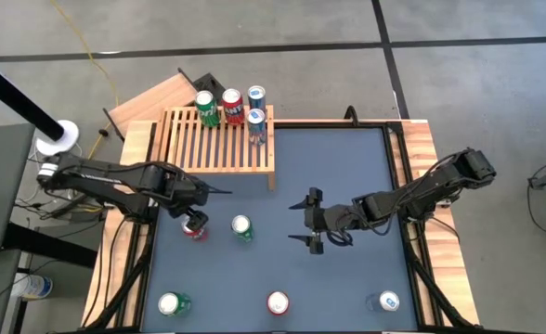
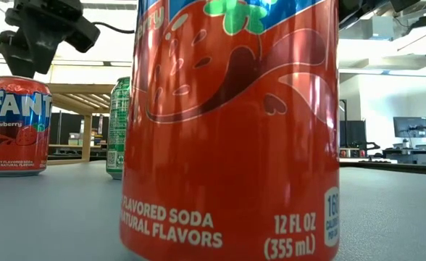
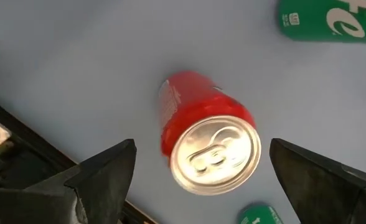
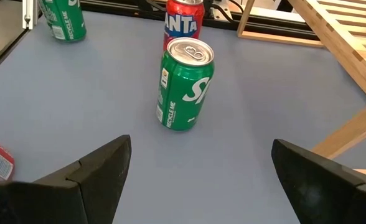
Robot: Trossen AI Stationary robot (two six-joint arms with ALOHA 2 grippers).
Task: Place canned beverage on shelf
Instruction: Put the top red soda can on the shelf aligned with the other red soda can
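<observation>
A red soda can [image 3: 208,143] stands upright on the grey table, left of centre. My left gripper [image 3: 201,149] hangs just above it, pointing down and open, one finger on either side of the can's top and clear of it. The low view shows this gripper [image 2: 43,32] above the red can [image 2: 14,123]. A green can [image 1: 241,227] stands to its right. The slatted wooden shelf [image 1: 217,148] at the far left carries several cans. My right gripper [image 1: 310,221] waits open mid-table, facing the green can [image 4: 184,84].
Along the near edge stand a green can [image 1: 173,303], a red can [image 1: 278,302] and a blue-and-white can [image 1: 387,301]; the red one fills the low view [image 2: 231,123]. A plain wooden board [image 1: 152,97] leans behind the shelf. The shelf's near slats [image 1: 208,158] are bare.
</observation>
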